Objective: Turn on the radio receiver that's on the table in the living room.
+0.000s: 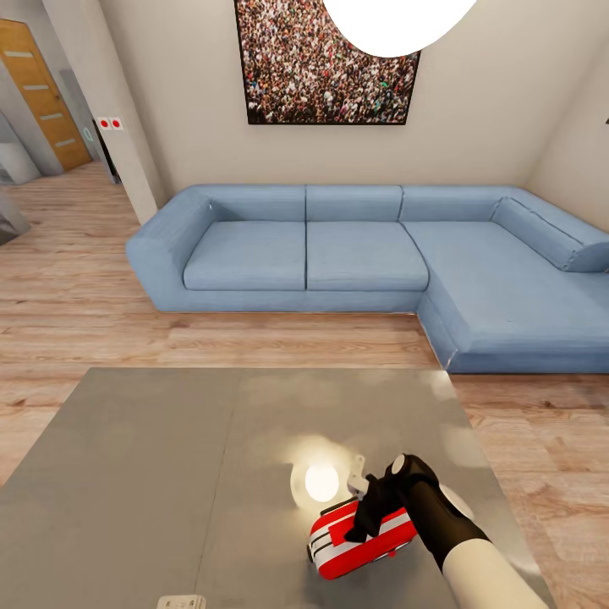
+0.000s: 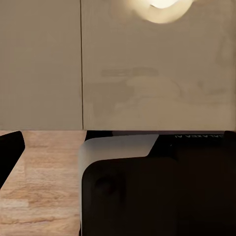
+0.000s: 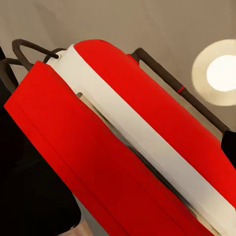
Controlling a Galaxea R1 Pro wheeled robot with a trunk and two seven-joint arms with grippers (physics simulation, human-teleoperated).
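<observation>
The red radio receiver (image 1: 359, 544) with white trim lies tilted on the glossy grey table (image 1: 169, 482), near its front right. My right gripper (image 1: 365, 514) rests on top of it, black fingers spread over the red shell. In the right wrist view the radio receiver (image 3: 123, 147) is very close, its thin dark wire handle (image 3: 164, 81) behind it, and the right gripper (image 3: 118, 147) is open, with a fingertip (image 3: 229, 143) at the frame edge. The dial is hidden. My left gripper (image 2: 118, 145) hangs open over the table's edge (image 2: 49, 125), holding nothing.
A long blue L-shaped sofa (image 1: 355, 254) stands beyond the table across a strip of wood floor (image 1: 76, 321). A framed crowd picture (image 1: 326, 63) hangs above it. The pendant lamp's bright reflection (image 1: 321, 482) sits beside the radio. A doorway (image 1: 42, 93) opens far left.
</observation>
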